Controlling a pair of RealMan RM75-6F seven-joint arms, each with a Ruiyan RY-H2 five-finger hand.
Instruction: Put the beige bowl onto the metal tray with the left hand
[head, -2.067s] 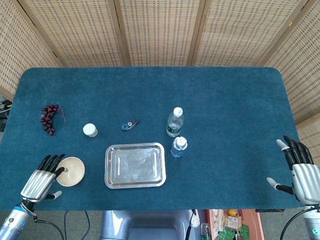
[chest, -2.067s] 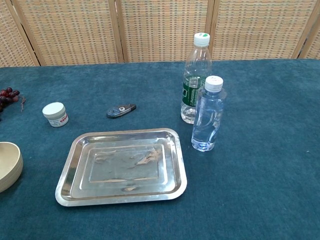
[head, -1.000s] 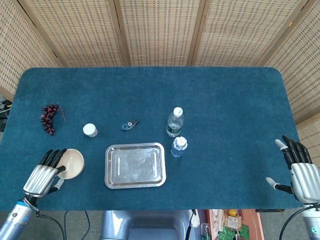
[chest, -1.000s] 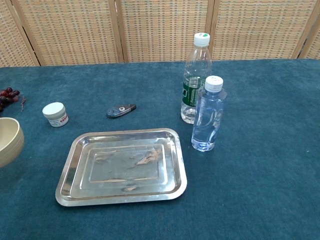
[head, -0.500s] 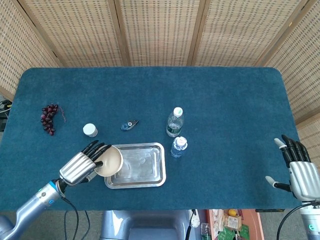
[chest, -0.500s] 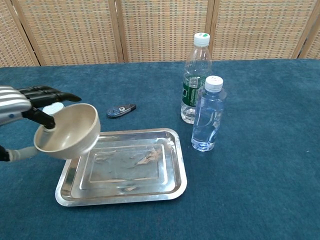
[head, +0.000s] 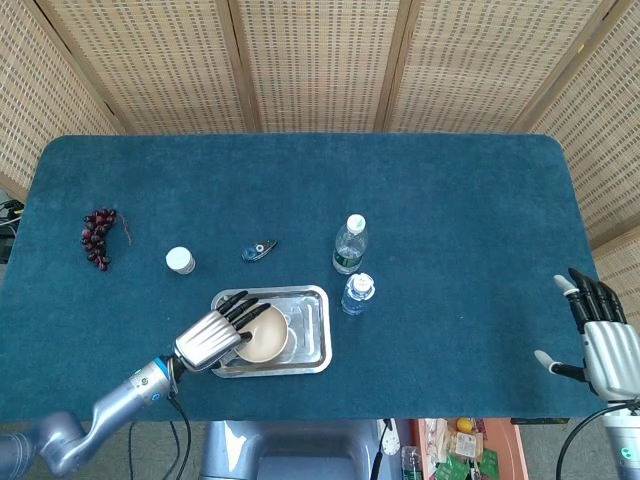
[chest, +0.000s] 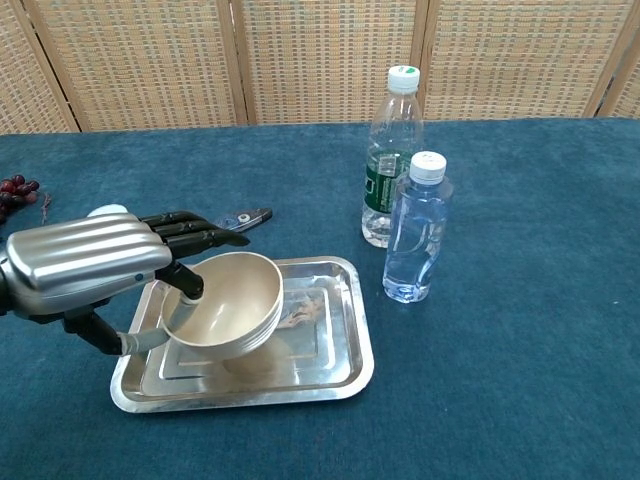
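The left hand (chest: 85, 262) fills the lower left of the chest view, its fingers (chest: 205, 236) reaching over the far rim of the bowl (chest: 228, 300) and its thumb outside, so the bowl is pinched at its left edge. The bowl sits tilted over the left half of the tray (chest: 340, 355); whether its base touches the metal I cannot tell. In the head view the same hand (head: 215, 336) and bowl (head: 264, 336) lie over the tray (head: 312, 330) at lower centre of the frame, on the blue bench (head: 440, 200).

The right hand (head: 604, 346) shows at the lower right edge of the head view, fingers spread wide and holding nothing, well apart from everything else.

Just right of the tray stands a clear bottle (chest: 415, 228), and just behind it a taller bottle (chest: 389, 160) with a green label. Beyond the tray's far left corner lies a small dark gadget (head: 258, 249), partly hidden by the fingers in the chest view. Further left stands a white jar (head: 180, 260), and near the left edge of the bench lie dark grapes (head: 98, 236). A wicker screen (head: 320, 60) closes the top of the frame
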